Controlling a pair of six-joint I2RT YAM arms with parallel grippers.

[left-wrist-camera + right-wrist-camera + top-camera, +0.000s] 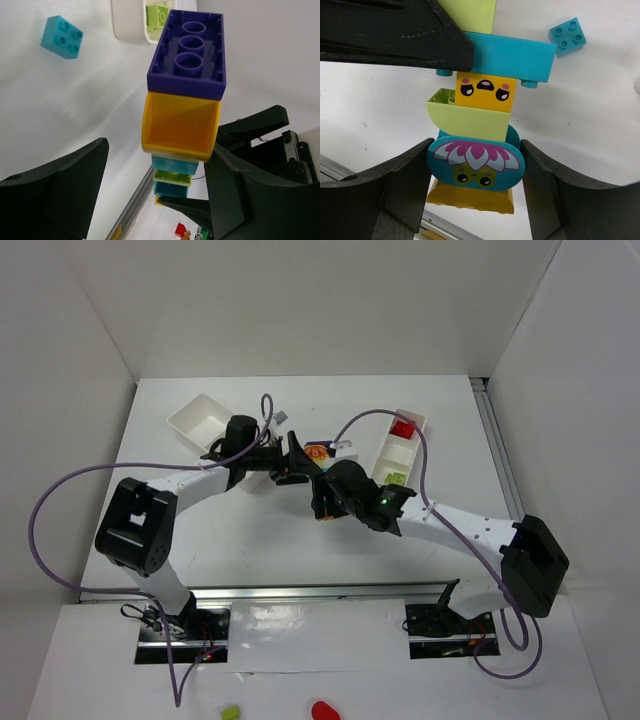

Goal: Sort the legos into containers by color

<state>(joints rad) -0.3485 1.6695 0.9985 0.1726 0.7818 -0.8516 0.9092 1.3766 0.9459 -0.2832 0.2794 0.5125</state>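
The stack of legos (479, 125) sits dead centre of the overhead view, right where the two arms meet. From the right wrist it reads, top to bottom: cyan plate, yellow face brick, lime curve, teal flower piece, orange base. The right fingers (395, 195) are clamped on that flower piece, one pressed against each side.

Over to the left wrist view, where a purple brick (187, 55) caps the stack at the top of the frame. The left fingers (60, 195) stand spread around the stack, and bare tabletop (250, 540) shows between one finger and the bricks, so there is no grip there. A loose cyan lego (62, 36) lies flat in the upper left of that view, well apart.

Right of centre overhead, the narrow tray (390, 453) holds a red lego (402, 429) in its upper compartment and a lime one (396, 478) lower down. The wide tray (200, 418) sits upper left.

The surface is plain white and white walls (300, 300) close in three sides. A metal rail (320, 592) runs along the near edge, and purple cables (40, 520) loop off both arms.
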